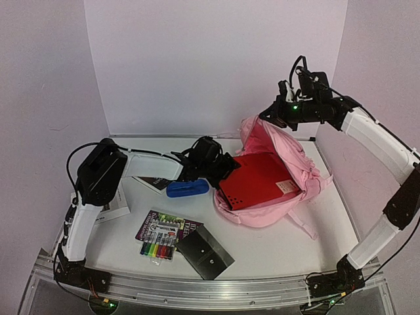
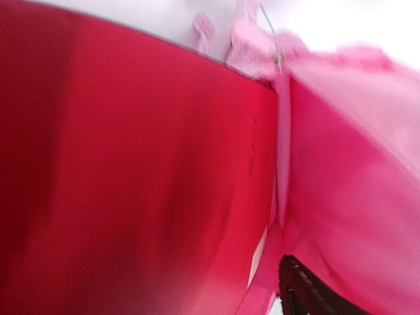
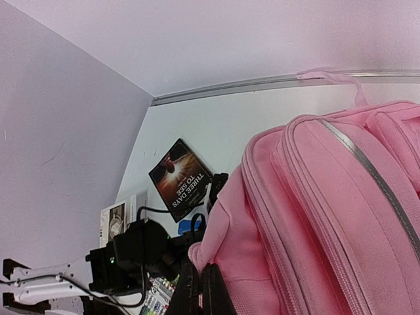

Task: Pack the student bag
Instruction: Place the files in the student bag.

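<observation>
The student bag [image 1: 308, 177], a large pink backpack, lies open at centre right of the table. A flat red book [image 1: 259, 180] sits half inside its mouth. My left gripper [image 1: 222, 169] is at the book's left edge. In the left wrist view the red book [image 2: 131, 184] fills the left and the pink lining [image 2: 354, 164] the right, and one dark finger [image 2: 312, 295] stands far out to the side, so the jaws are open. My right gripper [image 1: 275, 118] hangs above the bag's far side. It is shut on the pink rim of the bag [image 3: 315, 216], holding the flap up.
A blue case [image 1: 187, 189] lies just left of the bag. A dark book [image 3: 180, 174] and a white box [image 1: 115, 210] sit further left. A marker pack [image 1: 157, 246] on a booklet and a black folder [image 1: 207, 252] lie near the front. Walls close in the back and sides.
</observation>
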Motion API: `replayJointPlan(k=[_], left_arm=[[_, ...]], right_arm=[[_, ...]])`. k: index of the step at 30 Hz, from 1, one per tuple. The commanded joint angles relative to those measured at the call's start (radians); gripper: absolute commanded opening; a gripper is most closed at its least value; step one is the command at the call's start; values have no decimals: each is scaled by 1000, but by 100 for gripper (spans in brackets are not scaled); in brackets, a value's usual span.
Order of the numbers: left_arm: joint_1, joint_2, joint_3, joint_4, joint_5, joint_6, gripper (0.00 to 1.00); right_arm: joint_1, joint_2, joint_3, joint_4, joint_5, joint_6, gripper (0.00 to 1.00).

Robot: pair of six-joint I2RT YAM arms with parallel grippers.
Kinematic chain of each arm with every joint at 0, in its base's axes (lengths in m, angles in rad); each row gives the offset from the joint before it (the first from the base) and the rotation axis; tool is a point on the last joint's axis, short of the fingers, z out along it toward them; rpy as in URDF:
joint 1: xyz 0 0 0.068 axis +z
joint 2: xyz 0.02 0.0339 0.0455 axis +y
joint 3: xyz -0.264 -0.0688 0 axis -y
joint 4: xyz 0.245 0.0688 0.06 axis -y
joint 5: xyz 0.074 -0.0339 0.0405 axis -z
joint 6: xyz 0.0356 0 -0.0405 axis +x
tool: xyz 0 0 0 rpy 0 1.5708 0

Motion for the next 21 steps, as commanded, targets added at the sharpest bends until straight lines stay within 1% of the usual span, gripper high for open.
replayJointPlan(k=[1, 3, 4, 6, 8, 13, 15, 18, 21], left_arm=[[-25, -138, -60, -14, -18, 23, 67], [-31, -163, -115, 43, -6, 8, 64], [-35, -177, -140, 82, 4, 4, 65], [-38, -198, -178, 152, 37, 8, 69], [-40, -214, -199, 180, 57, 15, 70], [-44, -268, -300, 252, 23, -16, 61], [-45, -289, -347, 288, 9, -24, 62], [-46, -312, -413, 362, 11, -23, 71], [-47, -312, -467, 484, 32, -22, 72]], right_arm=[[1, -4, 73, 136, 111, 57, 0], [0, -10, 65, 136, 129, 58, 0], [1, -14, 59, 137, 131, 54, 0], [1, -18, 48, 138, 118, 43, 0], [1, -21, 35, 139, 98, 34, 0], [1, -40, 3, 145, 66, 12, 0], [1, -53, -10, 149, 59, 5, 0], [1, -68, -23, 153, 49, -9, 0], [1, -74, -27, 156, 34, -12, 0]])
